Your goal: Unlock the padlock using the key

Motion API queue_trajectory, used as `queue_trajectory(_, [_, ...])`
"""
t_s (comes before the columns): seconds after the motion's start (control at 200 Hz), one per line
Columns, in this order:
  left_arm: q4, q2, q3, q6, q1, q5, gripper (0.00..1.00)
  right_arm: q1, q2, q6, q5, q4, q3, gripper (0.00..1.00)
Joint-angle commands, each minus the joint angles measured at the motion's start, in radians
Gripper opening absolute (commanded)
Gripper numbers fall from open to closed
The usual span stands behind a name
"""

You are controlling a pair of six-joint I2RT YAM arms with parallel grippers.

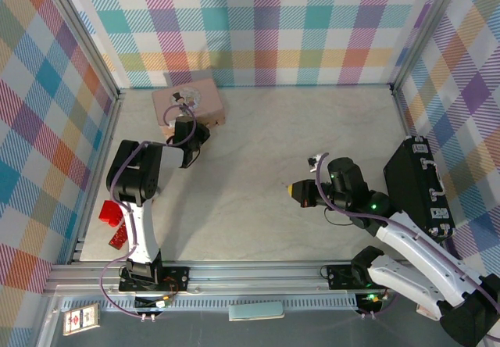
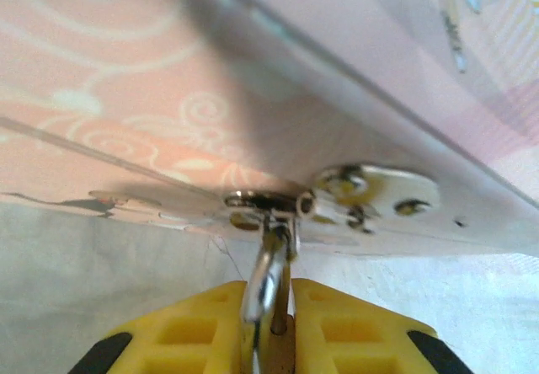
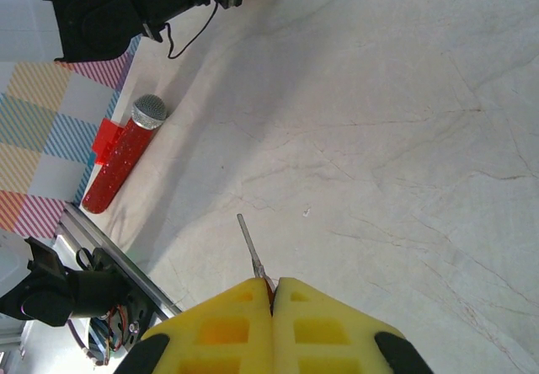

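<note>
Hold the right tool (image 3: pixel 272 294) pinched fully shut on the key (image 3: pixel 250 243), thin blade poking out ahead of the pads. Keep closing the left tool (image 2: pixel 269 344) on the padlock (image 2: pixel 263 285), hanging by its shackle from the hasp of the pink tin (image 2: pixel 126 96) at the far left of the table (image 3: pixel 404 138). Carry the key across, well apart for now. Cannot tell where the keyhole faces; check before pushing in, and go slowly to avoid bending the blade or skidding the tin.
</note>
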Motion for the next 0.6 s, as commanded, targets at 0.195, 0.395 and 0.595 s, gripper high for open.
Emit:
queue_trajectory(0.195, [-0.064,-0.118,-0.08,0.087,-0.028,0.05,0.13,0.002,0.044,0.048,0.001,0.026,0.031,0.0])
queue_trajectory(0.395, [-0.242,-0.182,-0.077,0.203,-0.107,0.047,0.12,-0.001,0.107,0.098,0.024,0.021,0.048,0.0])
queue_trajectory(0.595, [-0.349,-0.227,-0.078,0.266,-0.202,0.085,0.11,-0.017,0.149,0.129,0.019,0.026,0.054,0.0])
